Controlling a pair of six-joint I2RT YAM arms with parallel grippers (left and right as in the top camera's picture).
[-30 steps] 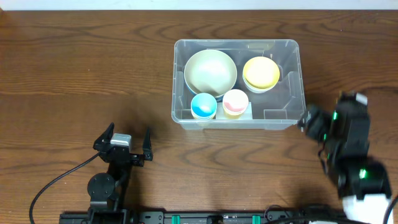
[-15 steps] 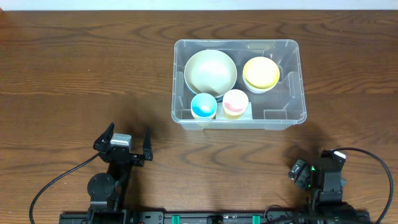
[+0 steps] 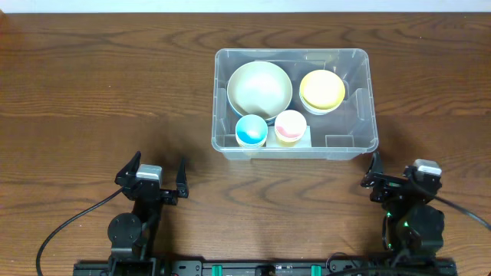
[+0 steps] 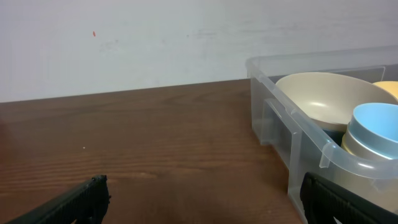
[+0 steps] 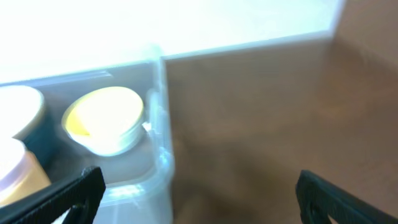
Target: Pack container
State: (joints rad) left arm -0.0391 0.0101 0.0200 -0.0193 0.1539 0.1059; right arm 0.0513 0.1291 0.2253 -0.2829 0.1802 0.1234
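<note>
I read the container point(image 3: 371, 100) as upright and open-topped on the counter point(image 3: 92, 84), ahead of both arms.

Contents of the container:
- Cream bowl point(image 3: 259, 87): far left.
- Yellow bowl point(image 3: 322, 89): far right, apart from the cream bowl.
- Blue cup point(image 3: 251, 130) and pink cup point(image 3: 290, 126): side by side along the near wall, with the blue cup on the left.

The left gripper point(image 3: 159, 162) sits on the near side of the container, beyond its left corner and well apart from it. Its jaws are spread wide and it is released. Its wrist view faces the container's left end, with the cream bowl and blue cup visible through the wall.

The right gripper point(image 3: 400, 175) sits on the near side of the container, near its right corner and not touching it. Its wrist view is blurred, but I can see both fingers far apart at the lower frame edges, so it is released.
</note>
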